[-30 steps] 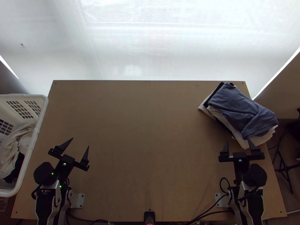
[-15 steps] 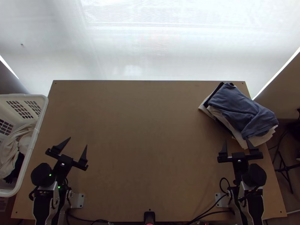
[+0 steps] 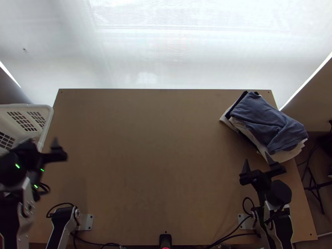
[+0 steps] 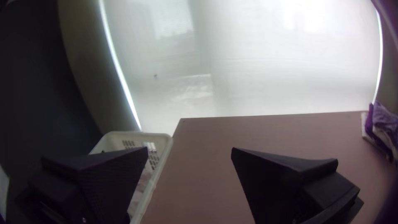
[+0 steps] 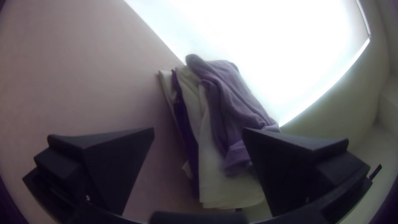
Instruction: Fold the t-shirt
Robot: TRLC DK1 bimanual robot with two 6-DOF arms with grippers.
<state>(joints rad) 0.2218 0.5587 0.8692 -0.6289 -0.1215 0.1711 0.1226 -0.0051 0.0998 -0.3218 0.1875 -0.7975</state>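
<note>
Fetch step, I reckon: left gripper [image 4: 190, 148] is open near the basket [image 4: 137, 133], right gripper [image 5: 198, 128] open too. Next, left dips in.

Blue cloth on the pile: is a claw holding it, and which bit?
Nothing is held. The left claw and the right claw are both open, and the blue cloth lies on the pile.

Basket [image 3: 47, 124] at table's [image 3: 153, 166] left edge, clothes pile [image 3: 263, 120] on right

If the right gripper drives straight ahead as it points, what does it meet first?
Most likely the stack of folded clothes; the right gripper's height is unclear, so it might pass above.
</note>
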